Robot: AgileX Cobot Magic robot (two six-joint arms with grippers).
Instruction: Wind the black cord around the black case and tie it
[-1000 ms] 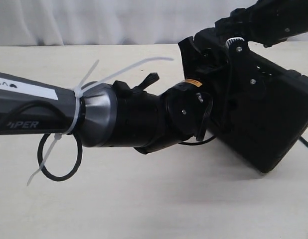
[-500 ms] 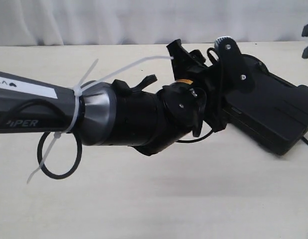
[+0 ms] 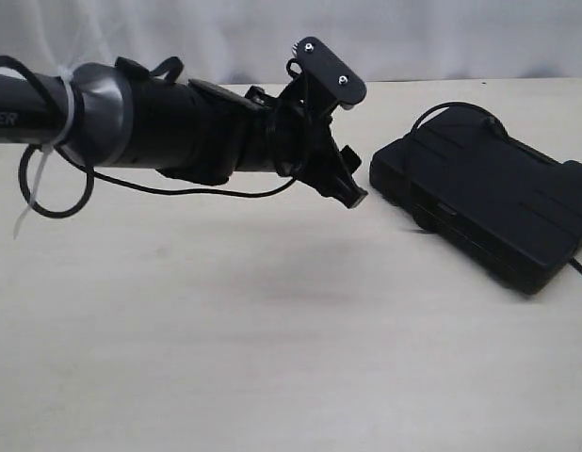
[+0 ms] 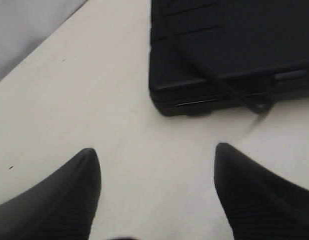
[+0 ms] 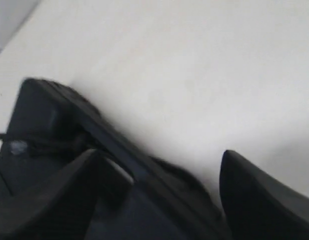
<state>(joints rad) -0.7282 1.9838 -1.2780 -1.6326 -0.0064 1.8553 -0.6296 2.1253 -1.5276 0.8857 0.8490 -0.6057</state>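
Two grippers: both stand with jaws well apart and nothing held between them.
Left arm [image 3: 159, 127]: reaches in from the left above the table [image 3: 272, 377], wrist rolled so one finger is high and the other low.
Left gripper [image 3: 355, 143]: hangs in the air just left of the case and clear of it; its wrist view shows bare table between the fingers.
Black case [image 3: 489, 202]: lies flat on the right of the table, grooved face up, near corner towards the left gripper.
Black cord [image 4: 220, 84]: crosses the case's top slantwise and drops over the front edge, where a small loop rests just off the rim. In the exterior view an arc of it stands above the far edge and a tail leaves at the right. It looks slack, and I see no knot tying it.
Right gripper [image 5: 160, 152]: out of the exterior view. Its blurred wrist view shows open fingers over a case corner, with cord strands beside it.
Stage, as I judge: a turn is laid, the tying is not done.
Risk, slipping: any nudge to the case could slide the slack cord off a corner.
Risk, mis-grasp: black cord on black plastic is hard to pick out, so the jaws may close on the rim.
Risk, snag: pulling the tail at the right could drag the case.
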